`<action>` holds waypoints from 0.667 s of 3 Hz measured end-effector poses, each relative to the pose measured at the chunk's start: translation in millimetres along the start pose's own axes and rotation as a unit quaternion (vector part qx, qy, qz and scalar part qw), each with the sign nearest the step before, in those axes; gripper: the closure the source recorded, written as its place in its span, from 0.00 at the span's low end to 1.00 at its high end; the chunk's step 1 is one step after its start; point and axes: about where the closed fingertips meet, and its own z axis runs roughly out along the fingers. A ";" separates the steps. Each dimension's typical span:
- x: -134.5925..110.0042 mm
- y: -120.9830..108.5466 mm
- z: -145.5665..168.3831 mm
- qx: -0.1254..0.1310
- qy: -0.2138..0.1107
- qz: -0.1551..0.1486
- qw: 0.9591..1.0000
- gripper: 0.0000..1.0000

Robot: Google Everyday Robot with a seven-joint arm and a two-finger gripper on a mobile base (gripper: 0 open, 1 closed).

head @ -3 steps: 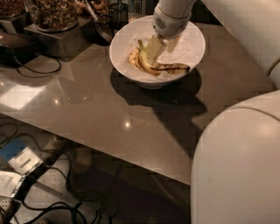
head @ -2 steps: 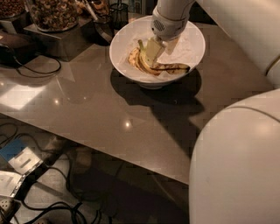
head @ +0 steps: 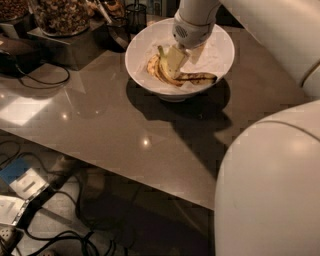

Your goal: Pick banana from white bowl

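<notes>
Inside the white bowl, low on its front slope — the banana: yellow, with heavy dark-brown blotching along the side that shows, lying roughly crosswise with its dark end toward the right wall. A greenish stem stands up at the left of the fruit, just beside the hand; which fruit it belongs to cannot be told from here.

Second banana: lighter yellow, more curved, lying against the left inner slope and touching the first.

Hand: pale, pointing down into the bowl from above, its tip right at the place where the two bananas meet. Whether it is spread, pressed together or pinching the fruit cannot be told. It hangs from a white arm that comes in over the far rim.

Bowl position: far side of a brown, glossy worktop, casting a dark shadow toward the front.

Far left of the worktop — a glass jar of nuts on a dark stand, with a black cable looped beside it.

Right foreground: the robot's white body, large and rounded.

Below the worktop's front edge: floor with tangled black cords and a blue-and-white item.
</notes>
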 end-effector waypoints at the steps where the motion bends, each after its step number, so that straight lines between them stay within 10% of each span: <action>1: 0.3 0.2 8.7 0.001 0.009 -0.001 1.000 0.46; 2: 1.2 0.6 14.1 0.001 0.015 -0.001 1.000 0.48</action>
